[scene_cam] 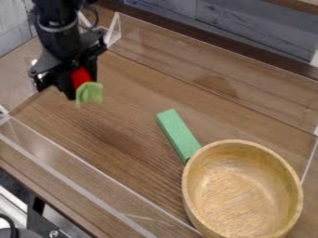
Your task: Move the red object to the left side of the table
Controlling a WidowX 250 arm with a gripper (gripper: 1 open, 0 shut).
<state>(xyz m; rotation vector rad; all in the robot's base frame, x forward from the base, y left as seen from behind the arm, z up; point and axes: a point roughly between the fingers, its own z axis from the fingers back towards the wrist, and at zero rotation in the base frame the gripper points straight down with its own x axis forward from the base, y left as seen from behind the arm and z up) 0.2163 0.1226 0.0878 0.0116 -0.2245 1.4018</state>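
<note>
Near the bench's [125, 139] front right corner sits a wooden bowl [244, 191], round and pale, its rim close to the clear acrylic wall [74, 181] that runs along the front edge. Just beside the bowl's upper left rim lies a flat green block [178, 134], long and narrow, set at a slant toward the middle of the bench; whether it touches the bowl is hard to tell. Both stand well apart from the far left part of the bench, and the wood-grain surface between them and that side carries nothing else that shows.

Over the bench's left side, near the far left corner, hangs the black end effector [78, 82], pointing steeply downward from a dark arm [56, 19] that comes in from the upper left. It is clenched on the red object [81, 78], whose glossy red body shows between the fingers while its light green leafy end hangs below them, toward the bench. The red object appears held a little above the surface, with a faint shadow on the wood beneath; whether the leafy tip touches the bench cannot be told. A clear acrylic wall stands close behind the end effector along the left edge.
</note>
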